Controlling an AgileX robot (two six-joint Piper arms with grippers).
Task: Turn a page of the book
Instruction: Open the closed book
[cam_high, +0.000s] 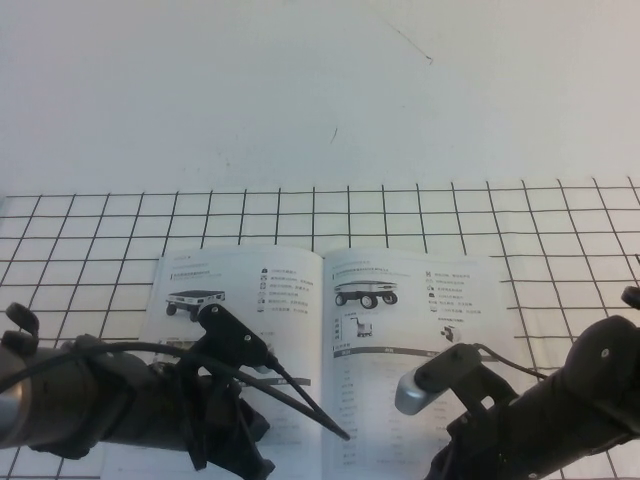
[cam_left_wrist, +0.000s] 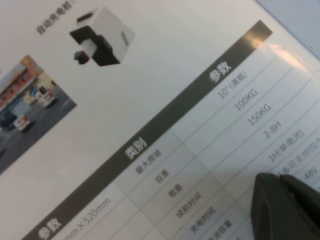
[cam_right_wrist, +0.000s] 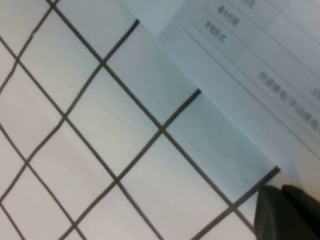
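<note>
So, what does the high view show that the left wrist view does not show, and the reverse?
Only the high view shows the whole open book lying flat on the gridded table, both vehicle photos, and both arms low at the near edge, with the right wrist over the lower right corner of the right-hand page.

Only the left wrist view shows the print close up: a dark table header bar, rows of values, a small street photo, and the left gripper with its fingers together over the table rows.

Both show the left-hand page with its table.

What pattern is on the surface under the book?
A black grid on white, clearest in the right wrist view.
</note>
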